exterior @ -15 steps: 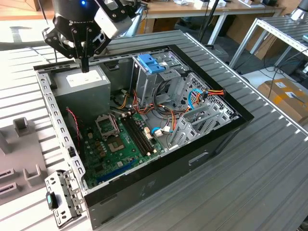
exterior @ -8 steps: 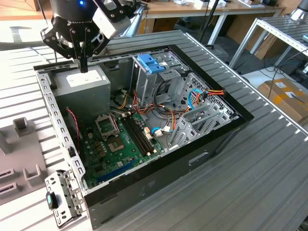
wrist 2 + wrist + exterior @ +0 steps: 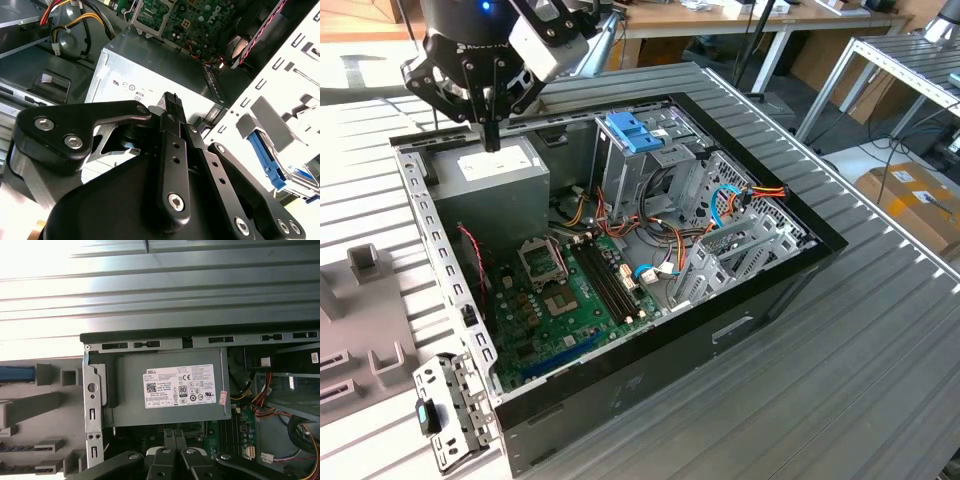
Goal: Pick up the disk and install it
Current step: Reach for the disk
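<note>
Part of the disk shows as a bright blue rail [image 3: 265, 155] resting among pale grey holder blocks outside the computer case, beside its side wall. A blue strip [image 3: 15, 374] of the disk appears in the first wrist view too. My gripper [image 3: 492, 140] hangs over the grey power supply [image 3: 490, 175] in the case's back corner, at the exterior view's left. Its fingers [image 3: 172, 100] are pressed together and hold nothing. In the first wrist view the gripper [image 3: 170, 432] sits just over the power supply's near edge, apart from the disk.
The open case [image 3: 770, 170] lies flat on a ribbed metal table. Inside are a green motherboard [image 3: 570, 300], loose cables and a drive cage topped by a pale blue tray [image 3: 635, 130]. Grey fixtures [image 3: 365, 260] and a metal bracket [image 3: 450, 410] lie outside the case.
</note>
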`<state>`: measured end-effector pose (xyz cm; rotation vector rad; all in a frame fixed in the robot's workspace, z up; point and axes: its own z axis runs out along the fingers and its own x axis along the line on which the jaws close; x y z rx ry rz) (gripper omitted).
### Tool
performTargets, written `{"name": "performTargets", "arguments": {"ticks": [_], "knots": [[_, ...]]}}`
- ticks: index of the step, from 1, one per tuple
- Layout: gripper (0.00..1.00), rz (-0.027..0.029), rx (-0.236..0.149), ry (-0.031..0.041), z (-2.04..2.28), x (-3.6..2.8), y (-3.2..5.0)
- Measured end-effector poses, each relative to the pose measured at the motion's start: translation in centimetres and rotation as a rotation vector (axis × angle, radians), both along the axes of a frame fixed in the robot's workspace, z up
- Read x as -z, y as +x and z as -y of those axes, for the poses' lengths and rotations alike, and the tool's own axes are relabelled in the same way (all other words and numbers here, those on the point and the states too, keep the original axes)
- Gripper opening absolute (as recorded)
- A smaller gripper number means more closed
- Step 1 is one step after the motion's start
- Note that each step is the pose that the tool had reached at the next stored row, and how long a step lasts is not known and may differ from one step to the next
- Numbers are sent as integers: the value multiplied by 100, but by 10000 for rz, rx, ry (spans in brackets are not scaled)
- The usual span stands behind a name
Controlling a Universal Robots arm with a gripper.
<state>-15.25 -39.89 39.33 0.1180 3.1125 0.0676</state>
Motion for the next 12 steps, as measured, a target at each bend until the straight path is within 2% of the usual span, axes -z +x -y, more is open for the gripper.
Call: {"name": "performTargets", "arguments": {"ticks": [12], "knots": [[11, 0, 0, 0, 0, 0, -58]]}}
